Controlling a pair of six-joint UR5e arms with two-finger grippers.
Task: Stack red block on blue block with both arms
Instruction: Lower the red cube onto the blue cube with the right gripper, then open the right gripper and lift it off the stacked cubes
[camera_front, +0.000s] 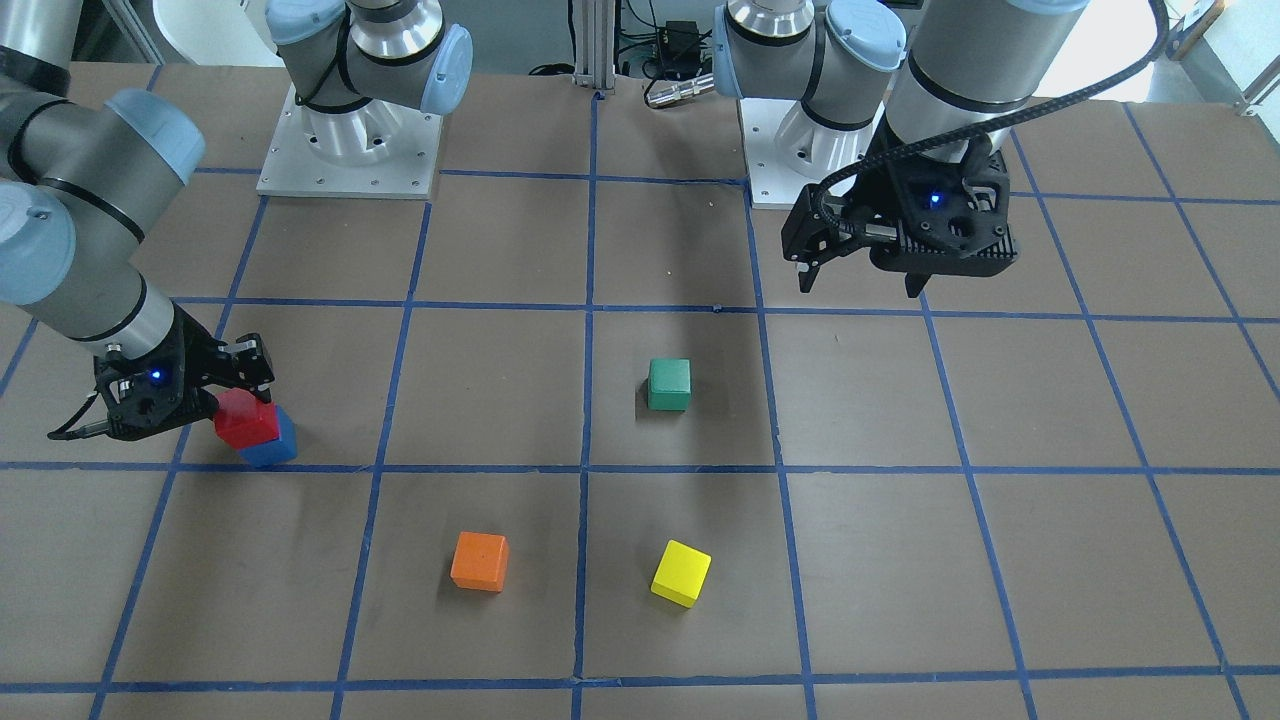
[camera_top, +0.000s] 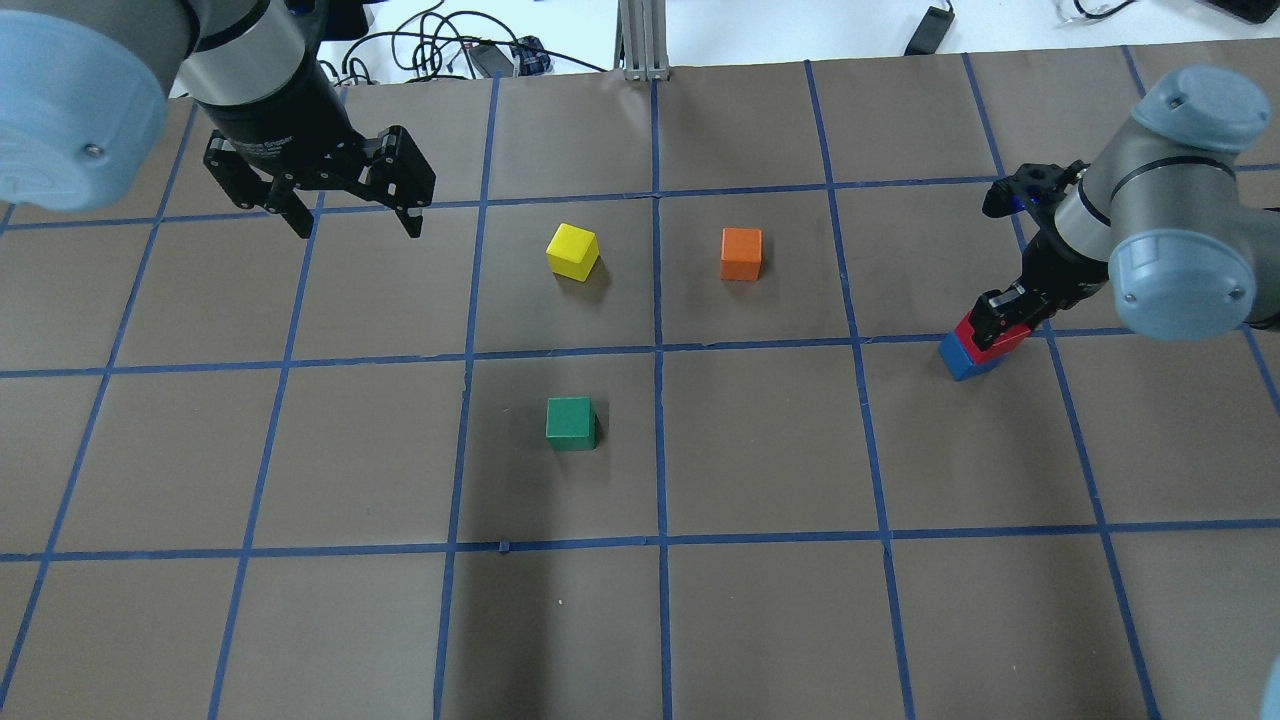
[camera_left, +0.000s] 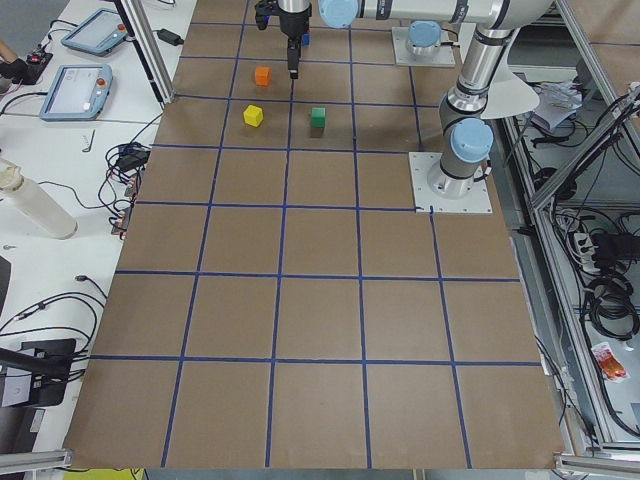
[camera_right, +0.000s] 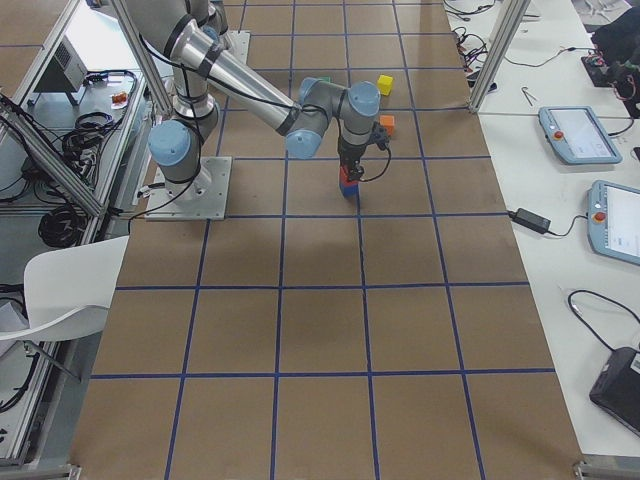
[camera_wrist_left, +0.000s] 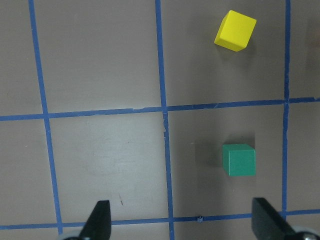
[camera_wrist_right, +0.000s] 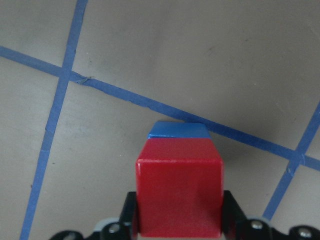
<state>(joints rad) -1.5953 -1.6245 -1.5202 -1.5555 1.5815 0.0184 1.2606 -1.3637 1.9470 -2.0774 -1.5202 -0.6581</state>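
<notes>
The red block (camera_front: 245, 418) is on top of the blue block (camera_front: 272, 445), a little offset, near the table's right side in the overhead view, red (camera_top: 972, 330) over blue (camera_top: 962, 358). My right gripper (camera_top: 1000, 318) is shut on the red block. The right wrist view shows its fingers (camera_wrist_right: 131, 215) against both sides of the red block (camera_wrist_right: 179, 192), with the blue block's (camera_wrist_right: 179, 130) far top edge showing beyond it. My left gripper (camera_top: 350, 215) is open and empty, high over the far left of the table, well away from both blocks.
A green cube (camera_top: 570, 422) sits near the table's middle, with a yellow cube (camera_top: 572, 250) and an orange cube (camera_top: 741, 253) beyond it. The left wrist view shows the green cube (camera_wrist_left: 238, 160) and yellow cube (camera_wrist_left: 235, 31) below. The arm bases (camera_front: 348, 150) stand at the robot's edge.
</notes>
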